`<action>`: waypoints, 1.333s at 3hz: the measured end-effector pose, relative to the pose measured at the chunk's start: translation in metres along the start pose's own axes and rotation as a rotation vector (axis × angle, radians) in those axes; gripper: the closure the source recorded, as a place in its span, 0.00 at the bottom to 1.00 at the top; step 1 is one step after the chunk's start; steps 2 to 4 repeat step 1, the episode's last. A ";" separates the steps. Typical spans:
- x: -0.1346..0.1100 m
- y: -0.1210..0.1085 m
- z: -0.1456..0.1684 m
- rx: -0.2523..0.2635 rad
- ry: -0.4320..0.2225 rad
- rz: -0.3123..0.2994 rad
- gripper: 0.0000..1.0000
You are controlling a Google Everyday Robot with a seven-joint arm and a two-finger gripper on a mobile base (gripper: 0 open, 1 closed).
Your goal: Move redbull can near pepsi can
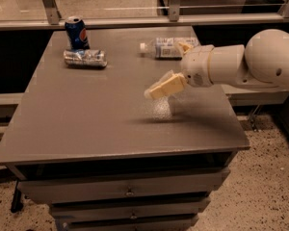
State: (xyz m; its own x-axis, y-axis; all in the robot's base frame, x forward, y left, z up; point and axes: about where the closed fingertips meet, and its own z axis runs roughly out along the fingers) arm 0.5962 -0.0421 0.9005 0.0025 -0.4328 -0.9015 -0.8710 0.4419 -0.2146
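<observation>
The pepsi can (pixel 76 32) stands upright at the far left corner of the grey table (pixel 86 119); it is dark blue with a round logo and silver top. The redbull can (pixel 85 58), slim, silver with blue patches, lies on its side just in front of the pepsi can, a small gap between them. My gripper (pixel 156 90) has cream fingers and hangs above the table's middle right, well to the right of both cans. It holds nothing.
A clear plastic bottle (pixel 166 47) with a white cap lies on its side at the far right of the table, behind the arm. The table has drawers below. A railing and glass run behind it. Speckled floor lies to the right.
</observation>
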 end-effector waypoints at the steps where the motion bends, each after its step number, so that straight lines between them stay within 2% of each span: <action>1: -0.001 0.001 0.002 -0.003 0.000 -0.002 0.00; 4: -0.001 0.001 0.002 -0.003 0.000 -0.002 0.00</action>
